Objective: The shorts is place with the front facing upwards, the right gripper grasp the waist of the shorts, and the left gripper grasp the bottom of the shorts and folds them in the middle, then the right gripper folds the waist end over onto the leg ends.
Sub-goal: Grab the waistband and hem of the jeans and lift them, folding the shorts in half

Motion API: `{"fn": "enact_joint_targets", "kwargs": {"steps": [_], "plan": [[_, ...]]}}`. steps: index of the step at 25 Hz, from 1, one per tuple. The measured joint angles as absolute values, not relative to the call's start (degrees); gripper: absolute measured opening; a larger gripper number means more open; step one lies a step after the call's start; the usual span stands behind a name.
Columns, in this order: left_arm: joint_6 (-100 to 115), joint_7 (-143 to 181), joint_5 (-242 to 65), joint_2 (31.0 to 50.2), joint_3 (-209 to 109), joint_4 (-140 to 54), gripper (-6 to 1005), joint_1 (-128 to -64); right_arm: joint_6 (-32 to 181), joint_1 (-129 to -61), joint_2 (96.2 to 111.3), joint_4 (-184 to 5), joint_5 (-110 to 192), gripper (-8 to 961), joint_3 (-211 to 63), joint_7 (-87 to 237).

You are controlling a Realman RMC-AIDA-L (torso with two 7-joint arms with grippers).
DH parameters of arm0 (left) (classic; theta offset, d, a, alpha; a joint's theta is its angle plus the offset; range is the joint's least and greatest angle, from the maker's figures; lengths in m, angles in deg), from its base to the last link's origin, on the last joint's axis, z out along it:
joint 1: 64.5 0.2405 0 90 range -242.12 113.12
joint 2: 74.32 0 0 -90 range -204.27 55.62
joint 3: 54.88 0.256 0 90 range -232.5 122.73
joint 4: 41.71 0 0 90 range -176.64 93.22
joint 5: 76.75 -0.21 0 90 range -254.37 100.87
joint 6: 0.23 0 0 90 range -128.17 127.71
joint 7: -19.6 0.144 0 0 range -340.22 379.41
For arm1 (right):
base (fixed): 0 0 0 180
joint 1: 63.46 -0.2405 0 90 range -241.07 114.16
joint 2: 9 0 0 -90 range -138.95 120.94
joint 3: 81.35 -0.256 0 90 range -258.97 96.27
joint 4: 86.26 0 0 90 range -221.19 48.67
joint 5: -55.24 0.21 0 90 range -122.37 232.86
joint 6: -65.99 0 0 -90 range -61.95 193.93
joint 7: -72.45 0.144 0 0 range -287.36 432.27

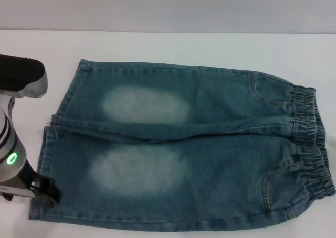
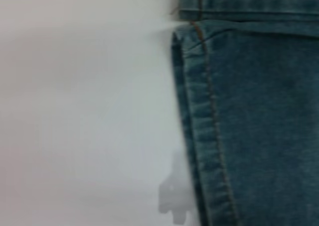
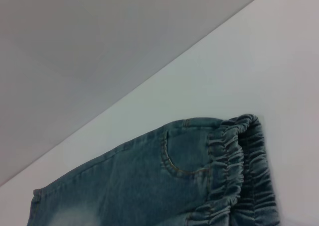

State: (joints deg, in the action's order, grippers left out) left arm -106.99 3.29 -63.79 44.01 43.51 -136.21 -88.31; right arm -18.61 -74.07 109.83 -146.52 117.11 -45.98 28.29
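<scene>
1. Item: the shorts (image 1: 189,154), blue denim, lying flat and front up on the white desk (image 1: 173,46); waist end (image 1: 312,143) toward the robot's right, leg ends (image 1: 52,143) toward its left
2. Handling, by judgement: soft, limp, moderately light; denim has enough body to hold a crease but sags between two grips; not fragile, not slippery
3. Hold points: the gathered elastic band at the waist end, thick and easy to pinch; the bottom of the shorts (image 2: 204,116), a flat double-stitched hem lying tight to the desk, needing a low pinch at its edge
4. Left end effector (image 1: 46,192): at the near leg hem, on or just above the cloth; its fingers are apart
5. Right end effector: not seen in any view; its wrist camera looks onto the waist end from nearby
</scene>
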Motion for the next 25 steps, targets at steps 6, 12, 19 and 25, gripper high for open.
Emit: {"fn": "enact_joint_targets", "kwargs": {"steps": [6, 12, 19, 25], "plan": [[-105.84, 3.26, -62.32, 44.03, 43.54, -135.9, 813, -87.99, -18.67, -74.12, 109.82, -146.55, 117.11, 725, -45.84, 28.49], [-105.17, 3.27, -62.33, 43.94, 43.53, -134.69, 812, -87.88, -19.15, -74.19, 109.82, -146.55, 117.11, 725, -45.94, 28.51], [-103.56, 3.74, -60.79, 44.08, 43.56, -132.9, 812, -87.88, -19.43, -74.39, 109.82, -146.96, 117.11, 725, -45.82, 29.02], [-102.72, 3.93, -59.95, 43.96, 43.4, -131.89, 811, -88.15, -19.49, -74.45, 109.82, -147.0, 117.11, 726, -45.72, 29.06]]}}
